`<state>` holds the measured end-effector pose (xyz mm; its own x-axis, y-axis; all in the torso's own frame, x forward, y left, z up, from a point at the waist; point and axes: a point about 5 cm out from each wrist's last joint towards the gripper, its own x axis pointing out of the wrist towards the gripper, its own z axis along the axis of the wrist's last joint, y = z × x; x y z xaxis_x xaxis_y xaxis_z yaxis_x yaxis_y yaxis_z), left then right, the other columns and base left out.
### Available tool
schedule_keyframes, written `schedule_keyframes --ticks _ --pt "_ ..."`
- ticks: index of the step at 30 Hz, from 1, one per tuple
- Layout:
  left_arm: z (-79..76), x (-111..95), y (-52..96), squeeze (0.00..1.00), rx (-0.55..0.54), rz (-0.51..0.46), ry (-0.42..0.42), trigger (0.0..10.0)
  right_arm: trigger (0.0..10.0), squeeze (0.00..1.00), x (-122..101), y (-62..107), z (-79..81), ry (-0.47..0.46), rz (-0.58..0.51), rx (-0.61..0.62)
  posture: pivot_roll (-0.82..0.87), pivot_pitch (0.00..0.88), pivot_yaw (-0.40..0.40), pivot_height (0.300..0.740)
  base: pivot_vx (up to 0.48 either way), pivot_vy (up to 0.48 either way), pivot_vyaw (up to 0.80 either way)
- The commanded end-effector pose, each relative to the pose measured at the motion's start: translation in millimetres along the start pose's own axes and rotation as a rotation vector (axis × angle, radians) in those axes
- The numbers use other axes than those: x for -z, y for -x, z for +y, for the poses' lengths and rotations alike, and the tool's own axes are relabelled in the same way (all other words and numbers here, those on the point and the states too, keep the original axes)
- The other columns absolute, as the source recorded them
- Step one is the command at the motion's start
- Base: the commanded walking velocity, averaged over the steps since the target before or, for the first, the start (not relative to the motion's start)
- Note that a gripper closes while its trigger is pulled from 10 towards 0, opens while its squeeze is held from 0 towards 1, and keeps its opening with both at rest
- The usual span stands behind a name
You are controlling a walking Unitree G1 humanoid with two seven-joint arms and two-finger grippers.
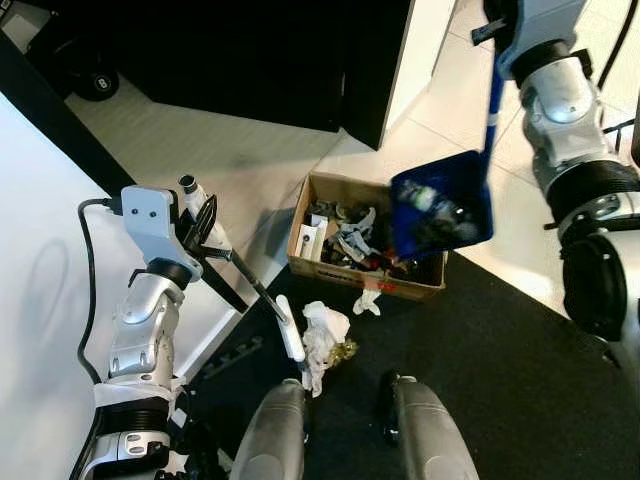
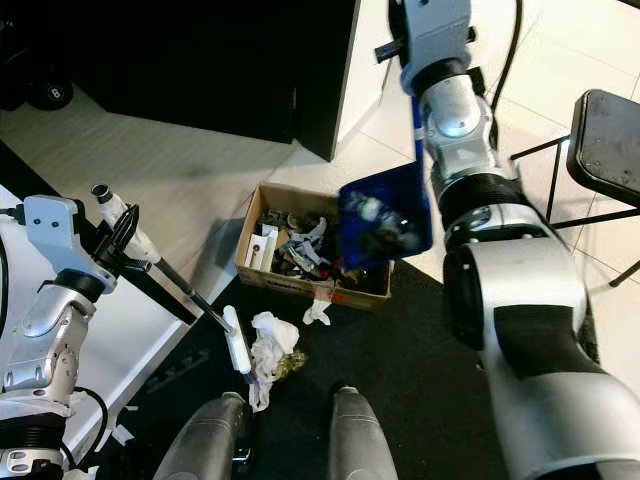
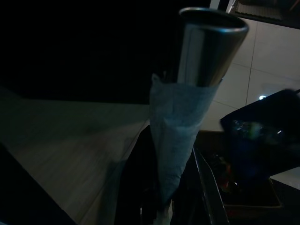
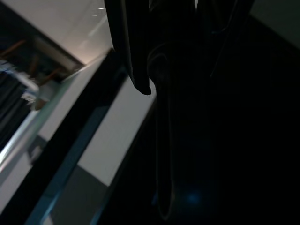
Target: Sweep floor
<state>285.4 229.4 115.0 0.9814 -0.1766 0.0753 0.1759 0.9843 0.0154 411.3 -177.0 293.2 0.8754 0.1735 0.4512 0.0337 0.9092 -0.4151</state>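
Dustpan (image 1: 442, 212): tilted right over your box (image 1: 322, 196), handle running up to the right hand, grip too dark to tell.
Left hand (image 1: 206, 222): clamped on brush (image 1: 289, 327), by tissue (image 1: 325, 335).

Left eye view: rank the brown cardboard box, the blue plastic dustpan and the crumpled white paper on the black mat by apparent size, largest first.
1. Brown cardboard box.
2. Blue plastic dustpan, held nearer the camera, so its rank is unsure.
3. Crumpled white paper.

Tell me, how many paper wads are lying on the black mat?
2. A big white wad lies by the broom head, and a small one lies against the box. More may hide under the dustpan.
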Motion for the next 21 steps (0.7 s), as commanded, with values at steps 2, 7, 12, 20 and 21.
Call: schedule_keyframes --ticks 2,7,12,20,21 --pt "2.6 -5.0 1.8 0.00 0.000 -0.013 -0.018 10.0 10.0 0.00 -12.4 -5.0 -0.3 0.052 -0.062 -0.014 0.10 0.183 -0.027 0.740 0.000 0.000 0.00" --pt "2.3 -4.9 2.0 0.00 0.000 -0.012 -0.019 10.0 10.0 0.00 -11.9 -3.5 13.5 0.130 -0.082 -0.059 0.11 0.185 -0.027 0.740 0.000 0.000 0.00" --pt "2.2 -5.1 2.8 0.00 -0.001 -0.012 -0.020 10.0 10.0 0.00 -13.4 -3.8 20.3 0.139 -0.096 -0.068 0.11 0.187 -0.031 0.740 0.000 0.000 0.00" --pt "1.9 -4.6 3.7 0.00 -0.004 -0.010 -0.020 10.0 10.0 0.00 -14.9 -4.6 35.5 0.204 -0.103 -0.137 0.10 0.189 -0.035 0.740 0.000 0.000 0.00" --pt "1.8 -4.5 3.7 0.00 -0.004 -0.010 -0.020 10.0 10.0 0.00 -15.2 -4.6 39.4 0.213 -0.106 -0.151 0.11 0.189 -0.037 0.740 0.000 0.000 0.00"
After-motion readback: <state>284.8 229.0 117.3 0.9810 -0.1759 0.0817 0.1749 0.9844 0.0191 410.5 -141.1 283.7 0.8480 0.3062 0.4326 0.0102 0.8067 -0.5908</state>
